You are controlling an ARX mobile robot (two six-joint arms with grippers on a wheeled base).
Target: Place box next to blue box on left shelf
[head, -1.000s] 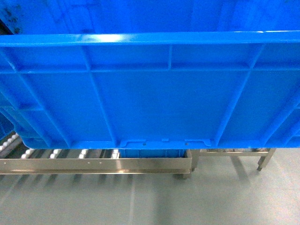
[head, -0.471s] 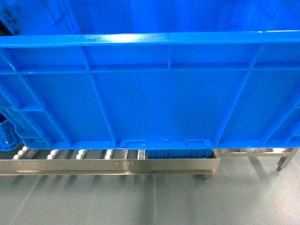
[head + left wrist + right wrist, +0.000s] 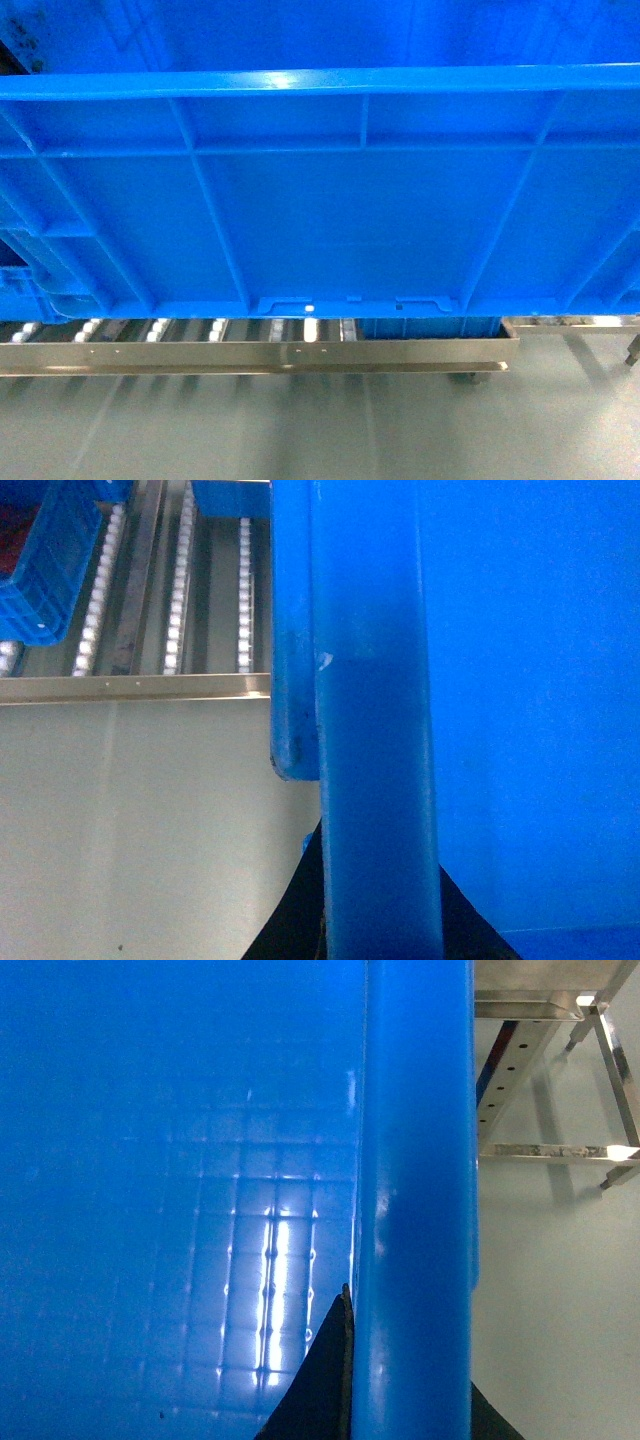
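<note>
I carry the box (image 3: 330,200) toward the roller shelf (image 3: 250,352).
Both grippers clamp its end rims; I keep it level nearing the blue box (image 3: 45,570).

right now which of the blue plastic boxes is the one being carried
The big ribbed blue plastic crate filling the head view: each gripper's fingers straddle a side rim. The smaller blue perforated bin sits apart on the steel roller shelf.

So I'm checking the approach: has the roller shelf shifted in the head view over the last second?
Yes. Against the carried box, which fills the frame unchanged, the roller shelf slid right; its end post moved rightward, meaning the robot itself is moving left.
</note>
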